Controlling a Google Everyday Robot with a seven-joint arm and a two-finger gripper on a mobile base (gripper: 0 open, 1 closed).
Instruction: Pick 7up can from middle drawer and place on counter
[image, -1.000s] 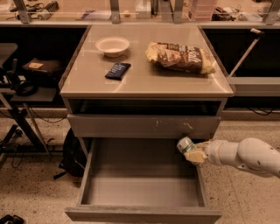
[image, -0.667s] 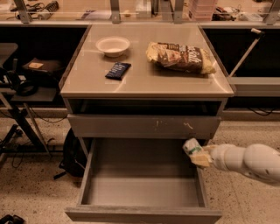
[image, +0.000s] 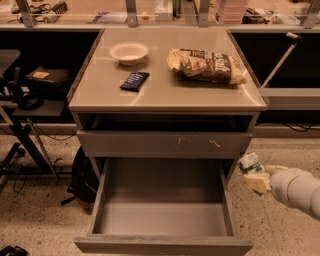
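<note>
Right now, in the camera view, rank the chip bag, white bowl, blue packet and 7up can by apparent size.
1. chip bag
2. white bowl
3. blue packet and 7up can: these look alike; the can is nearer and partly hidden in the gripper, right of the open middle drawer.

worktop (image: 165, 97) carries three loose items. white bowl (image: 129, 52) at back left, upright. dark blue snack packet (image: 134, 80) lies flat just in front of the bowl, not touching it. chip bag (image: 206, 65) lies on its side at back right. scratched drawer front (image: 165, 144) below, closed. cluttered ledge (image: 100, 19) with metal posts behind. black bag (image: 82, 175) on the floor, left. end effector (image: 256, 176) at lower right, off the worktop.
</note>
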